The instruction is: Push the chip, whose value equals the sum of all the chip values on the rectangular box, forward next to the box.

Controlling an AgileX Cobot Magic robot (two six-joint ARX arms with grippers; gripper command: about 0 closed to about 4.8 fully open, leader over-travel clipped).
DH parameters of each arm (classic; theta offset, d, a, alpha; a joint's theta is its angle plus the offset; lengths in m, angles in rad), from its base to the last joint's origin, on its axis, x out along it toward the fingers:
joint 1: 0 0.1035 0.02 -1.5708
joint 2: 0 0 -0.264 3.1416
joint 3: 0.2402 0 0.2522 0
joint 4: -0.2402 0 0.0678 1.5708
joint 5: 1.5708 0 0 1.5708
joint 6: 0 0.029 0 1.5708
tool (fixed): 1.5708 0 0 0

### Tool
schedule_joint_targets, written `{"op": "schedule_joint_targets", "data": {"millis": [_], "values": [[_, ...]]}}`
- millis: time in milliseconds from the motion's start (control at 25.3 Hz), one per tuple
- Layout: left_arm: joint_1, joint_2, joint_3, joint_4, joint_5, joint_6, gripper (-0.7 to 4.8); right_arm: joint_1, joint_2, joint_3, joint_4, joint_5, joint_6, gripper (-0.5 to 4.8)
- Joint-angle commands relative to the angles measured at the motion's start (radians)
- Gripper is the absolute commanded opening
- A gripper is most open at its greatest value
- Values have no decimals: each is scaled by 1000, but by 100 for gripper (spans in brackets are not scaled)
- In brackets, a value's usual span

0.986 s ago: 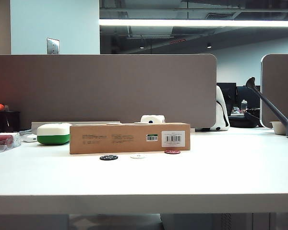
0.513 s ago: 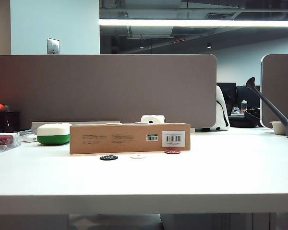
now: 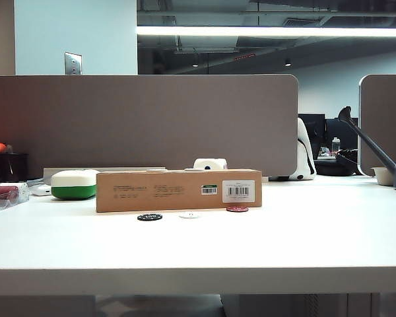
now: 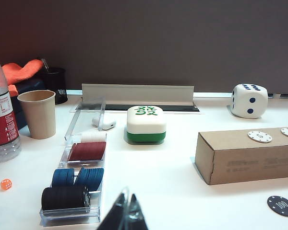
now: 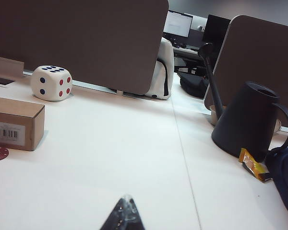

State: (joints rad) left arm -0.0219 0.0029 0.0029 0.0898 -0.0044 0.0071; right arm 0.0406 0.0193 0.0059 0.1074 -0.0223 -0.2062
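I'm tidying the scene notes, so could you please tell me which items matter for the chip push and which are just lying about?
Job: maroon chip, cardboard box, white chips on the box, left gripper, right gripper.
Lying about: black chip, white chip, dice, watering can.

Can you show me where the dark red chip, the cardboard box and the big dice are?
dark red chip (image 3: 237, 209), exterior view, on its top face.
cardboard box (image 3: 171, 191), exterior view, middle of its front side.
big dice (image 5: 51, 83), right wrist view, on its front face with red dots.
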Motion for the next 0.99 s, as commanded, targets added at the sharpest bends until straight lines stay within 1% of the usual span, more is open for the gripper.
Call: {"op": "schedule_joint_targets", "data": {"millis": [39,868,947,986], "values": [[-2,0,5,8,-3,0,-5,2,0,-4,16,-2,4,-5],[-2,0,5,8,-2,0,-5,1,-2,-4,35,2,6,-4],[-2,0,5,8,-2,0,-5,0,-25,-4,35,34,26,-4],[-2,0,5,8,-2,0,-5,2,-21,-4,40,50,55,-4]]}}
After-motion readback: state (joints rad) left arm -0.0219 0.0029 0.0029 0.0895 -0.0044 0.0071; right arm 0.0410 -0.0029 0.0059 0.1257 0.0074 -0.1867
